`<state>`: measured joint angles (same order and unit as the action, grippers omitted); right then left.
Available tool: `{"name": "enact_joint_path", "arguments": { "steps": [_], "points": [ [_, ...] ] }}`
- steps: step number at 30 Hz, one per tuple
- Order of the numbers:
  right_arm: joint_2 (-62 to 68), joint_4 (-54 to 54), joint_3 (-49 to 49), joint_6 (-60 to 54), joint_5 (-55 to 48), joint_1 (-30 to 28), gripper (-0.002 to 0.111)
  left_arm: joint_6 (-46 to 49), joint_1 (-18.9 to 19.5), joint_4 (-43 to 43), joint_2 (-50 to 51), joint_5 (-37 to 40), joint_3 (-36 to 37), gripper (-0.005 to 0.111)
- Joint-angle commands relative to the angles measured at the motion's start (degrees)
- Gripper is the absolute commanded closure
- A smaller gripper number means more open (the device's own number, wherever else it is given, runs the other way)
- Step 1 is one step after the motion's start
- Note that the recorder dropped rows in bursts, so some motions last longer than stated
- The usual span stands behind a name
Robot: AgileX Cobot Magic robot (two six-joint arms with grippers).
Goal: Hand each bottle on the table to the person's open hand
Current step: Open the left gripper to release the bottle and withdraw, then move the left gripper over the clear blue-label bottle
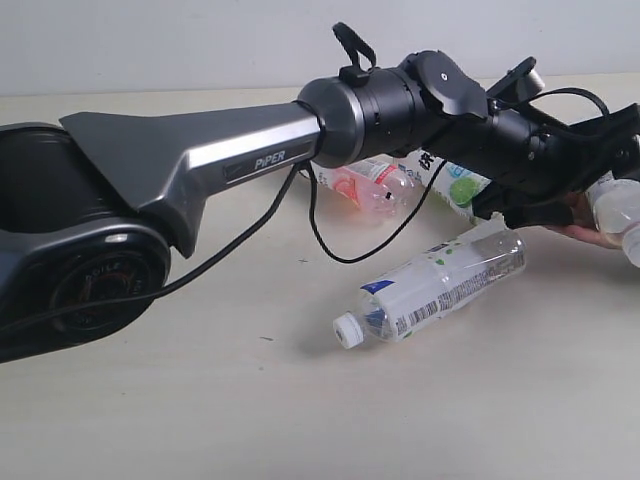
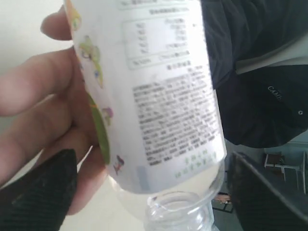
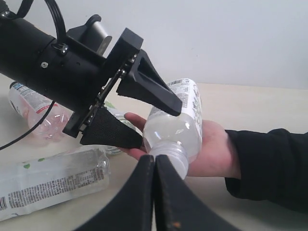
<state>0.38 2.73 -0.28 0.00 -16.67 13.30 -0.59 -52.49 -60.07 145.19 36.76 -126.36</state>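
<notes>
A floral white bottle (image 3: pixel 175 125) lies on the person's open hand (image 3: pixel 216 149), palm up at the table's right side. My left gripper (image 3: pixel 159 126) is open around it, one finger (image 3: pixel 149 86) above and one (image 3: pixel 113 132) below, with gaps beside the bottle (image 2: pixel 163 86) in the left wrist view. The hand (image 1: pixel 590 235) shows under the gripper (image 1: pixel 580 175). On the table (image 1: pixel 200 400) lie the white/blue bottle (image 1: pixel 440 285), the pink bottle (image 1: pixel 370 185) and the green-lime bottle (image 1: pixel 455 182). My right gripper (image 3: pixel 154 163) is shut and empty, just short of the handed bottle's neck.
My left arm (image 1: pixel 200 160) stretches across the table from left to right, its black cable (image 1: pixel 340 250) drooping onto the tabletop. The person's dark sleeve (image 3: pixel 269 163) comes in from the side. A pale wall (image 1: pixel 200 40) stands behind the table.
</notes>
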Motion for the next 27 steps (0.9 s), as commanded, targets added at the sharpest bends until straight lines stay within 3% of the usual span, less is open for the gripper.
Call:
{"name": "enact_joint_path", "arguments": {
  "steps": [1, 7, 15, 18, 24, 27],
  "points": [
    [-0.38, 0.12, 0.28, 0.0, 0.4, 0.23, 0.108, 2.49, 1.17, -0.27, -3.02, 1.82, -0.37, 0.026],
    [-0.38, 0.12, 0.28, 0.0, 0.4, 0.23, 0.108, 3.37, 3.62, 0.24, -7.22, 6.4, -0.37, 0.026],
    [-0.38, 0.12, 0.28, 0.0, 0.4, 0.23, 0.108, 8.26, 6.88, 7.78, -13.04, 16.74, -0.37, 0.029],
    [-0.38, 0.12, 0.28, 0.0, 0.4, 0.23, 0.108, 11.13, 7.43, 10.97, -14.77, 20.9, -0.37, 0.044],
    [-0.38, 0.12, 0.28, 0.0, 0.4, 0.23, 0.108, 15.14, 7.9, 15.73, -16.51, 25.89, -0.37, 0.102],
    [-0.38, 0.12, 0.28, 0.0, 0.4, 0.23, 0.108, 16.02, 7.9, 17.68, -16.59, 28.23, -0.37, 0.106]
  ]
}}
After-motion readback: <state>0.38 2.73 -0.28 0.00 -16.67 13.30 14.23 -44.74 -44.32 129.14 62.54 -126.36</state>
